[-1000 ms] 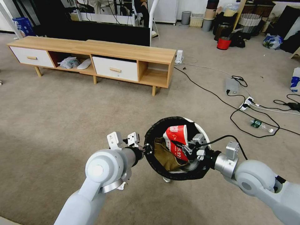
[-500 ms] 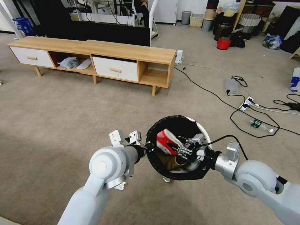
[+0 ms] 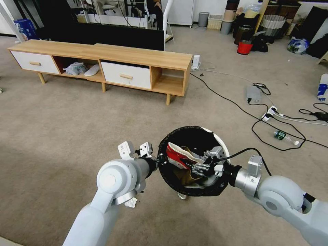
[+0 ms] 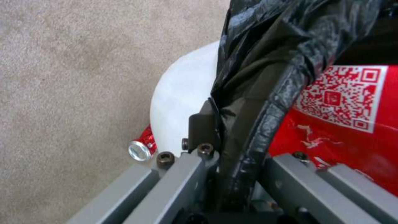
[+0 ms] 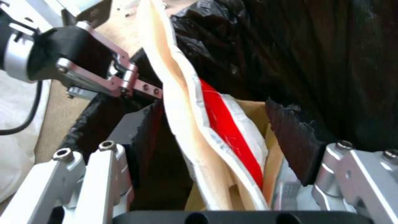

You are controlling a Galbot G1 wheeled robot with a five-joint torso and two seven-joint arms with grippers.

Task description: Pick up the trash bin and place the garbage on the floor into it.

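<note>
The trash bin, white with a crinkly black bag folded over its rim, hangs above the beige carpet in front of the robot, carried by the left claw, which is clamped tight on the bin's near-left rim; in the left wrist view its grey fingers pinch the bag-covered edge against the white wall. Inside the bin lie a crumpled brown paper bag and a red-white snack wrapper, the wrapper leaning against the left inner wall. The right claw reaches down into the bin's mouth from the right side with its fingers spread wide; the right wrist view shows the wrapper standing loose between the two dark pads, touching neither firmly. Under the bin, on the carpet, a crushed red can lies just beside the bin's base, and a white tissue sits near the left arm. A small green-labelled plastic bottle lies well to the right among black cables. A long wooden TV stand stands well apart beyond, leaving open carpet between it and the bin.
</note>
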